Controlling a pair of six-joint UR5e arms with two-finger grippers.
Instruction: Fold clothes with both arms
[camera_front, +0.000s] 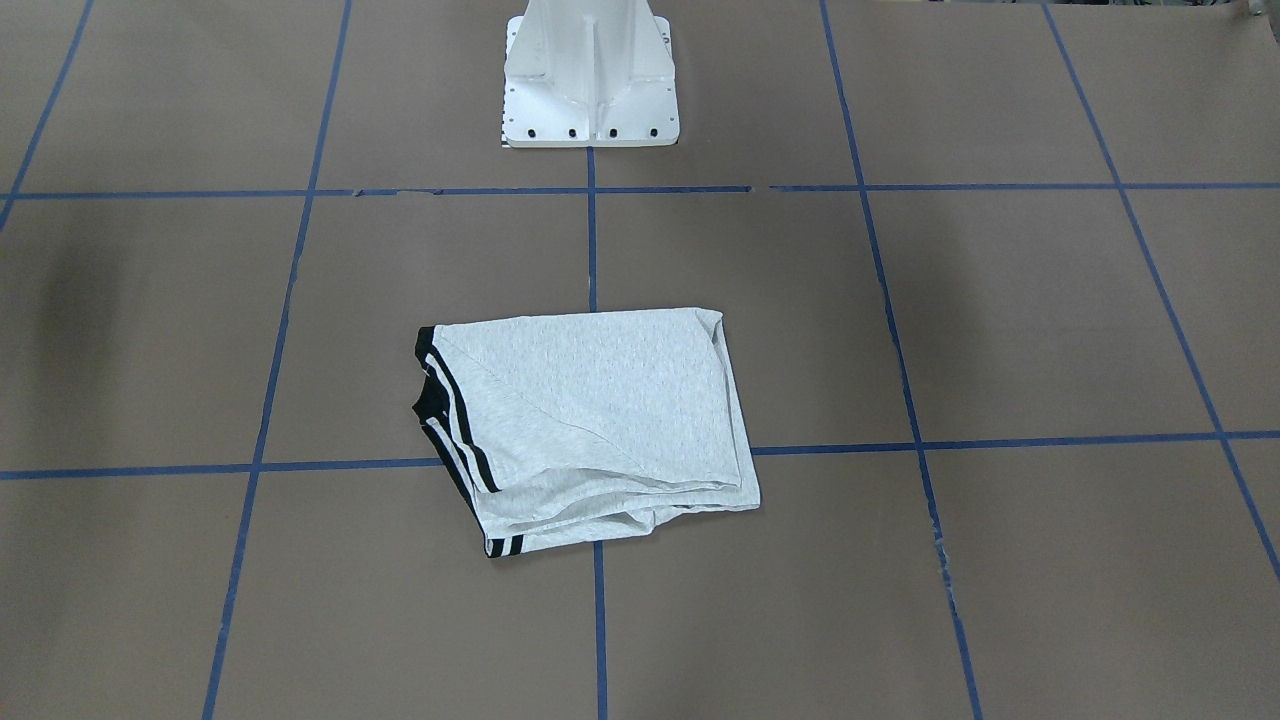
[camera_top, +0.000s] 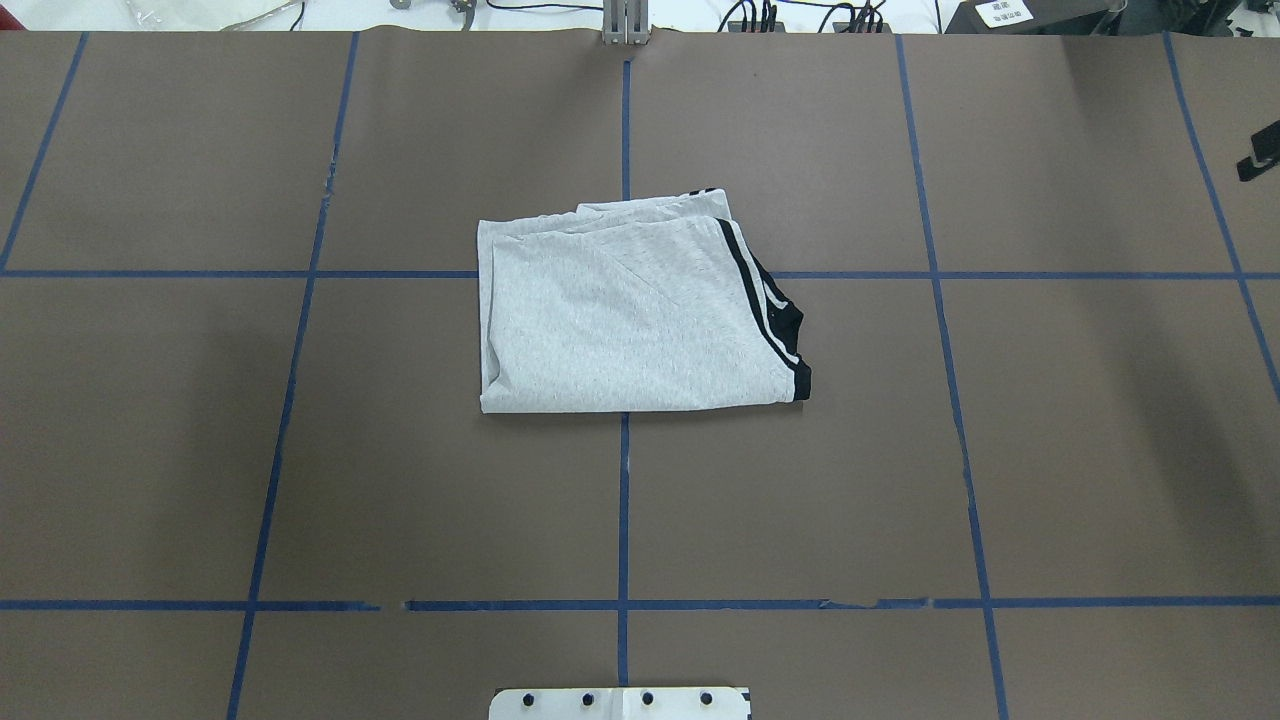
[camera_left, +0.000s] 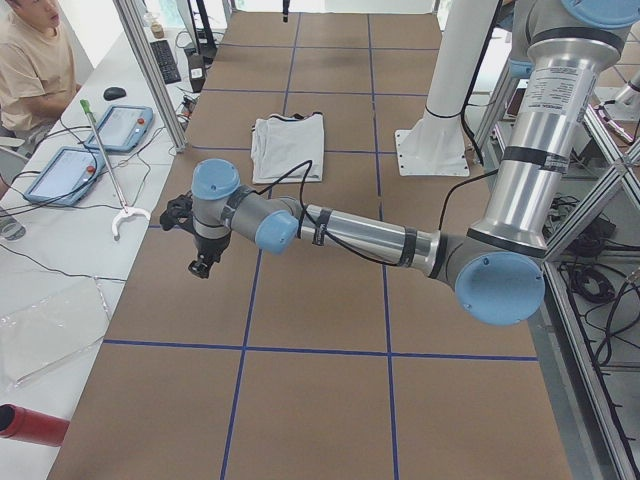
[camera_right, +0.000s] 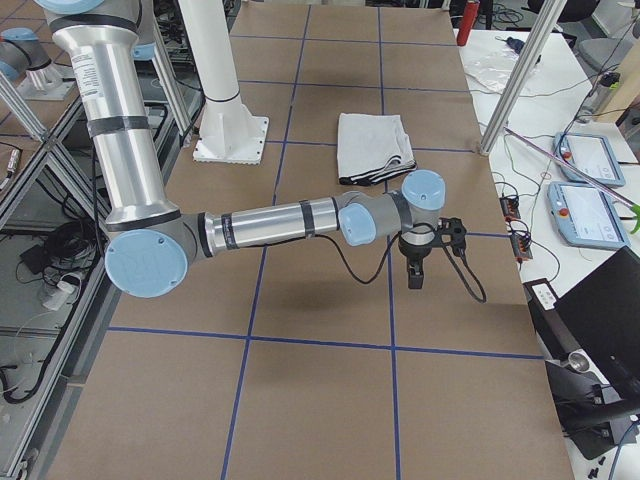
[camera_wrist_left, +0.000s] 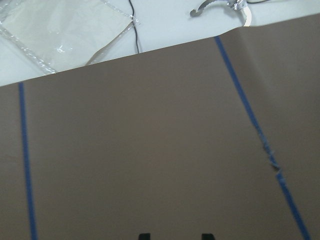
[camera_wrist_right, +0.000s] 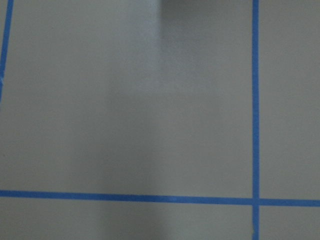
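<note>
The clothes are a single light grey T-shirt (camera_front: 590, 420) (camera_top: 630, 320), lying folded into a rough rectangle at the table's centre, with its black-striped cuffs stacked at one side. Neither arm touches it. My left arm (camera_left: 350, 232) reaches out high over the table, and its gripper (camera_left: 200, 268) hangs near the operators' edge, far from the shirt (camera_left: 287, 148). In the left wrist view the gripper (camera_wrist_left: 175, 236) shows two fingertips apart over bare brown paper. My right gripper (camera_right: 415, 280) hangs off the shirt's (camera_right: 372, 145) other side; I cannot tell whether it is open or shut.
The white pedestal base (camera_front: 590, 80) (camera_top: 620, 703) stands behind the shirt. Blue tape lines grid the brown table. A seated person (camera_left: 30, 60), control tablets (camera_left: 120, 125) (camera_right: 580, 160), a grabber tool (camera_left: 105, 170) and a clear plastic bag (camera_wrist_left: 65, 30) are on the white side bench.
</note>
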